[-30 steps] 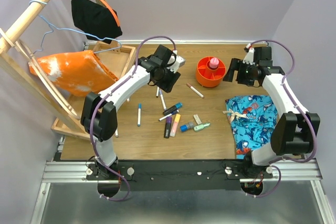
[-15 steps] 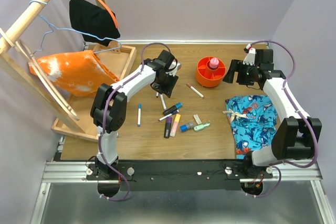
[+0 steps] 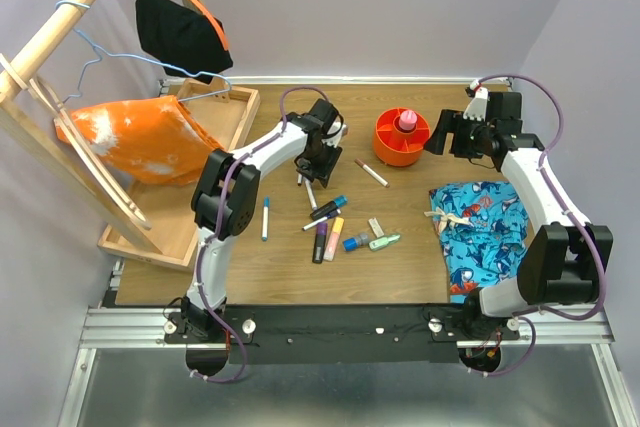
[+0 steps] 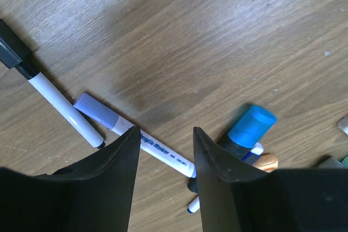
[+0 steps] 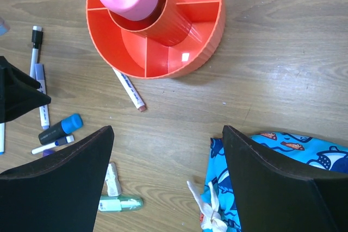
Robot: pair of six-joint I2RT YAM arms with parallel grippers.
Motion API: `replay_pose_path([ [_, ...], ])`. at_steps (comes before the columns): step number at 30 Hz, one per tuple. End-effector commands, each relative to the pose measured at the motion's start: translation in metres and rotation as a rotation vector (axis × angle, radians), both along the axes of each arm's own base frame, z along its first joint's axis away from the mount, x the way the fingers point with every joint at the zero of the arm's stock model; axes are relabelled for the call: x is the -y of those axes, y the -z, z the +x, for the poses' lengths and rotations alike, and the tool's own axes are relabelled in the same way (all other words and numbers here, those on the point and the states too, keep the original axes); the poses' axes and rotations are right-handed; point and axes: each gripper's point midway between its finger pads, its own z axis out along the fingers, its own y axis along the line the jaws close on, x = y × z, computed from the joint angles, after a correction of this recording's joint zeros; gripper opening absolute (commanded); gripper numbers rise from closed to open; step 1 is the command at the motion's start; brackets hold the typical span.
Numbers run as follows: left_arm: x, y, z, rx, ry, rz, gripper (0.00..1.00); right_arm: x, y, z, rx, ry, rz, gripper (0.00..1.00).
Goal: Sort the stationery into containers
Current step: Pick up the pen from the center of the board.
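Observation:
My left gripper is open, low over the table, its jaws either side of a white pen with a pale blue cap. A second white pen with a black cap lies beside it, and a black marker with a blue cap to its right. The round orange-red pot holds a pink marker upright in its centre. My right gripper is open and empty, just right of the pot. A red-tipped white pen lies near the pot. Several markers and an eraser lie mid-table.
A light-wood tray at the back left holds an orange cloth. A wooden rack with hangers and a black cloth leans over it. A blue patterned cloth lies on the right of the table.
My left gripper has swung down and in towards the pens near the table's middle. The right arm has hardly moved.

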Motion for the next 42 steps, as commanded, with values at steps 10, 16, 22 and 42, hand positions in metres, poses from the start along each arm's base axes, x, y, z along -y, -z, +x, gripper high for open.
replay_pose_path([
  [10, -0.007, -0.027, 0.020, 0.081, -0.006, 0.003, 0.54, -0.004, -0.010, 0.016, 0.039, -0.012, 0.014, 0.88],
  [16, -0.012, -0.005, 0.010, 0.022, -0.013, 0.028, 0.49, -0.003, -0.011, 0.026, 0.042, -0.011, 0.008, 0.89],
  [22, -0.017, -0.002, 0.018, 0.036, -0.026, 0.052, 0.50, -0.002, -0.007, 0.022, 0.034, -0.009, 0.003, 0.89],
  [42, -0.031, 0.033, 0.003, -0.044, -0.068, 0.114, 0.54, -0.001, 0.001, 0.021, 0.018, -0.003, -0.003, 0.89],
])
